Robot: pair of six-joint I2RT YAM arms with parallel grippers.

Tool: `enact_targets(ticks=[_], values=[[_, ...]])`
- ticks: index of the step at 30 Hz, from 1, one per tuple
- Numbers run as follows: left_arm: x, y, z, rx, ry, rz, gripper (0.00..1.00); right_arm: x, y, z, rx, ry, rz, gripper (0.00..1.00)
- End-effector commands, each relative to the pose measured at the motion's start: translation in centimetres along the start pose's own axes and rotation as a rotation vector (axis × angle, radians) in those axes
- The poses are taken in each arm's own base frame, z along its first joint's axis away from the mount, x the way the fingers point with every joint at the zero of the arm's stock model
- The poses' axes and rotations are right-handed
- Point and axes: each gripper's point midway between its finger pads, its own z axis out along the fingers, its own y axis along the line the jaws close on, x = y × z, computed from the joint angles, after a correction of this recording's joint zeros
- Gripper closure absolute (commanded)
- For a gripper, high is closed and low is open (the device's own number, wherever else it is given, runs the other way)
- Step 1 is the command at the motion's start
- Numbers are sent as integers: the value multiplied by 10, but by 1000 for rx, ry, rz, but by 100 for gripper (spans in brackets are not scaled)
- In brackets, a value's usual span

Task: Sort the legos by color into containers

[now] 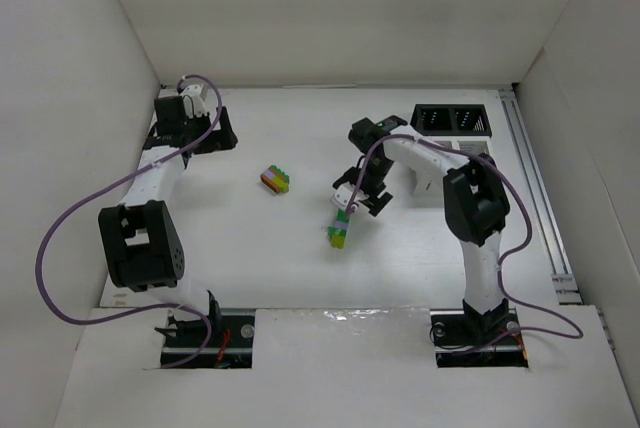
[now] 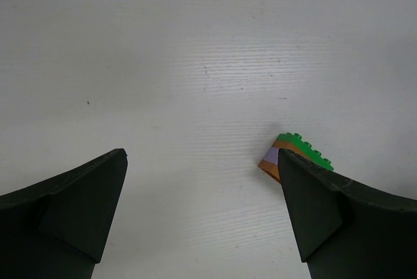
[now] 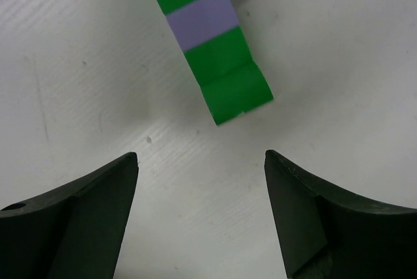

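Near the middle of the worktop, a lego stack (image 1: 340,233) of green, purple and yellow lies flat just beyond the right gripper (image 3: 202,155). Its fingers are spread and empty, and the stack's green end faces the gap without entering it. Farther back, toward the left, a second stack (image 1: 276,180) peeks from behind one fingertip of the left gripper (image 2: 202,155), outside its wide, empty span. At the far right corner sit the white bins (image 1: 468,146) and, behind them, the black bins (image 1: 452,118).
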Motion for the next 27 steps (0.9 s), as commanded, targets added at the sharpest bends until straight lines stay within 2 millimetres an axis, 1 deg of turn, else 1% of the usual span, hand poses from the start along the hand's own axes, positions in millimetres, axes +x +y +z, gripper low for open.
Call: enact_targets(ticks=[1, 2, 3, 4, 5, 6, 7, 10, 11, 12, 16, 17, 19, 20, 21, 22, 23, 24, 25, 26, 27], values=[[0, -8, -5, 34, -18, -14, 0, -29, -7, 3, -29, -30, -463, 17], [-2, -9, -7, 35, -32, -9, 0, -32, -8, 5, -33, -32, -471, 17], [3, -8, -6, 34, -22, -12, 0, -31, -7, 7, -32, -32, -472, 17], [3, -9, -9, 35, -27, -11, 0, -36, -6, 9, -37, -35, -480, 16], [5, -11, -11, 46, -31, -9, 0, -38, -10, 10, -30, -29, -495, 16], [5, -14, -12, 60, -30, -9, 0, -37, -11, 12, -25, -26, -498, 16], [8, -14, -14, 60, -29, -9, 0, -40, -11, 14, -29, -28, -507, 16], [13, -18, -18, 72, -27, -20, 0, -35, -20, 12, -7, 7, -526, 16], [16, -21, -21, 84, -26, -19, 0, -31, -23, 15, -6, 19, -529, 15], [14, -21, -21, 85, -35, -16, 0, -27, -31, 13, 19, 45, -533, 15], [15, -20, -23, 74, -37, -16, 0, -16, -40, 17, 32, 73, -468, 15], [15, -20, -23, 74, -37, -16, 0, -15, -48, 14, 46, 81, -475, 15], [15, -18, -23, 65, -38, -7, 0, -6, -50, 11, 50, 87, -499, 15], [15, -18, -23, 65, -39, -7, 0, -8, -51, 12, 54, 78, -525, 15], [13, -17, -21, 65, -37, -8, 0, -6, -52, 10, 56, 82, -572, 15], [16, -14, -18, 55, -28, -11, 0, -5, -53, 12, 57, 85, -596, 15], [11, -15, -19, 56, -38, -8, 0, -7, -57, 11, 71, 82, -618, 15], [14, -14, -16, 55, -29, -11, 0, -6, -59, 12, 73, 83, -618, 15], [14, -14, -16, 55, -29, -11, 0, -11, -62, 11, 71, 82, -641, 16], [16, -13, -14, 54, -21, -14, 0, -12, -56, 14, 44, 63, -626, 16], [16, -13, -14, 54, -21, -14, 0, -15, -55, 12, 35, 58, -644, 16]])
